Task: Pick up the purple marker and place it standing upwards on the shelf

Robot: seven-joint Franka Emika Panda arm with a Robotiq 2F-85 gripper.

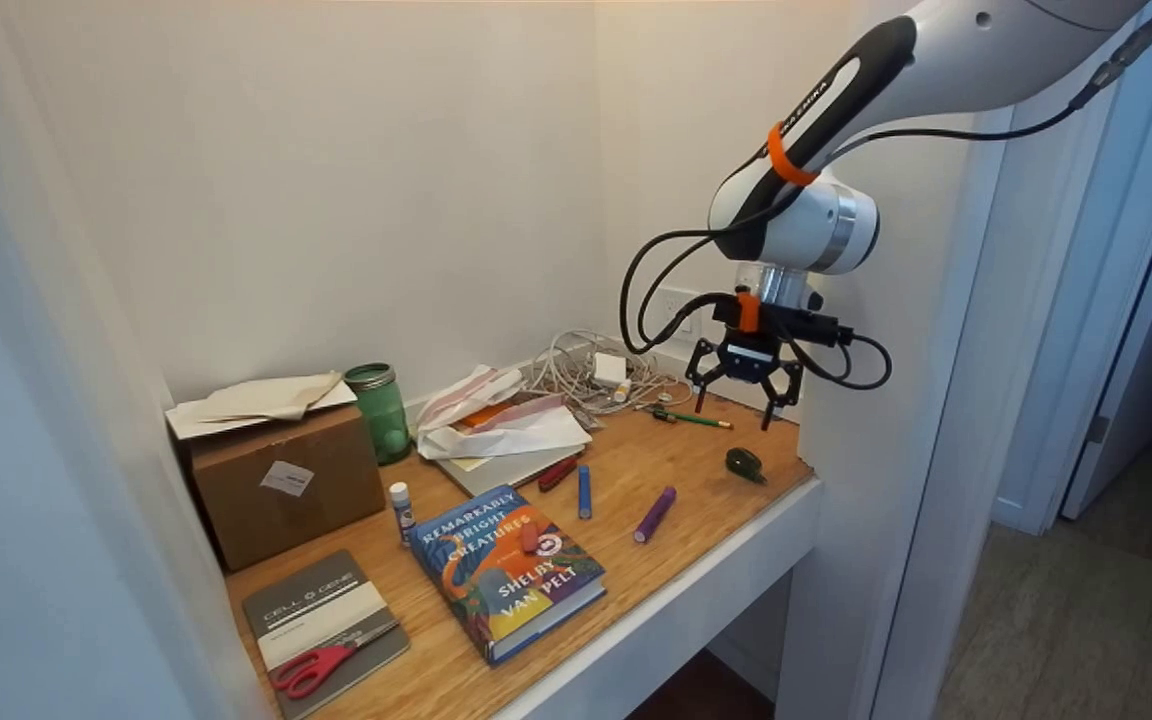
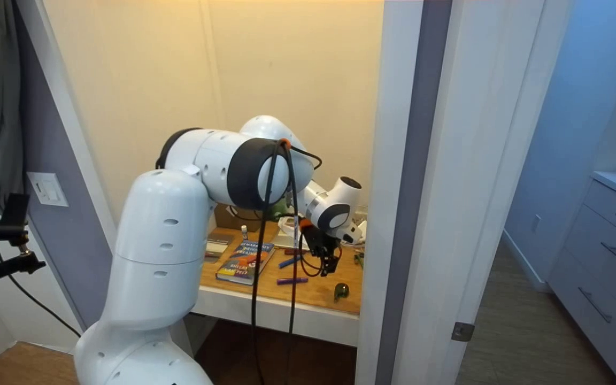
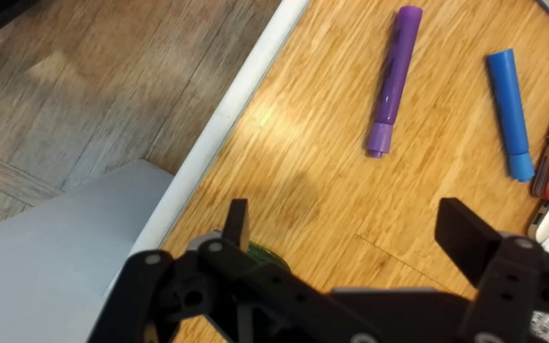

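The purple marker lies flat on the shelf, near its white front edge. It also lies there in an exterior view, partly crossed by a hanging cable. In the wrist view the purple marker shows whole in the upper middle, its narrow end towards my gripper. My gripper is open and empty, pointing down above the right part of the shelf. In the wrist view the gripper's fingers stand wide apart with bare wood and part of the dark green dispenser showing between them. The marker is ahead of the fingertips, untouched.
A blue marker, red pocket knife and colourful book lie left of the purple marker. A dark green dispenser lies near the right wall, partly behind a finger in the wrist view. A box, jar, papers and cables stand behind.
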